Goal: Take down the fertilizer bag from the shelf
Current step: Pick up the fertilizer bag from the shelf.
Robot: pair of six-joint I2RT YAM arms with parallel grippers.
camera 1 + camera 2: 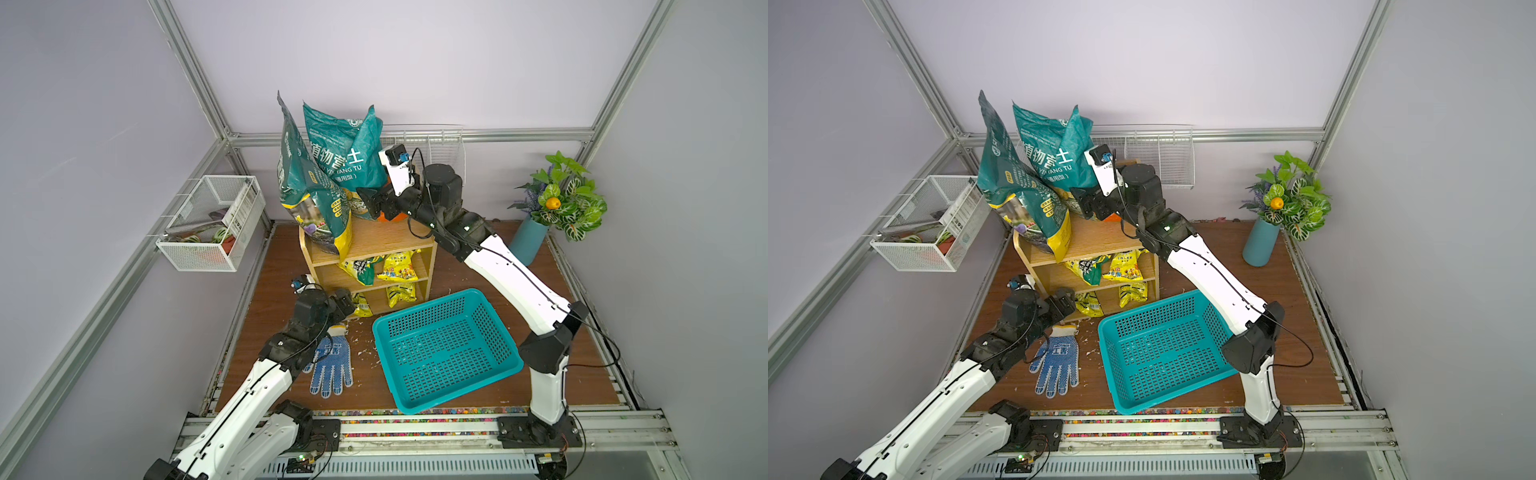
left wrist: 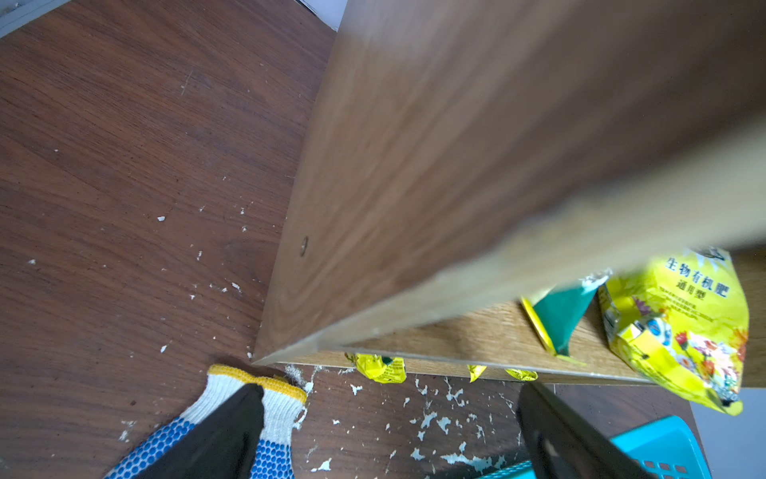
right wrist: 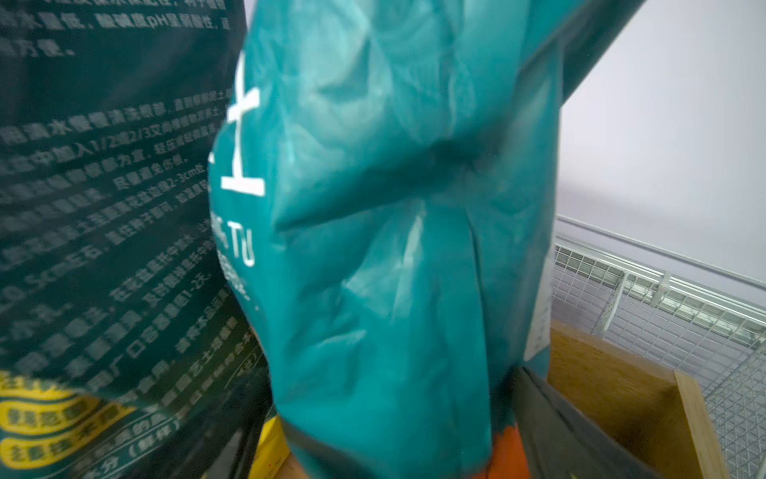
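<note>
Up on the top tier of the shelf, toward the desk's far edge and left of centre, the teal fertilizer bag stands upright at the back, and the right gripper is right in on it. The jaws are spread wide at the bag's lower right side, and the bag is sitting on the wood, not lifted. On the right wrist camera its crumpled teal plastic fills the view and one dark finger shows on each side of its lower end. I cannot tell whether they are pressing the plastic. Just beside it a dark green bag tilts out over the shelf's front-left corner, its yellow base hanging past the top board. Yellow packets lie in the two tiers below. Down low, the left gripper hovers at the shelf's front-left foot, jaws wide apart and holding nothing, with the cuff of a blue-dotted glove under one finger. White flecks litter the desk there. A turquoise basket sits near the desk's front edge, just right of the glove, in both top views
</note>
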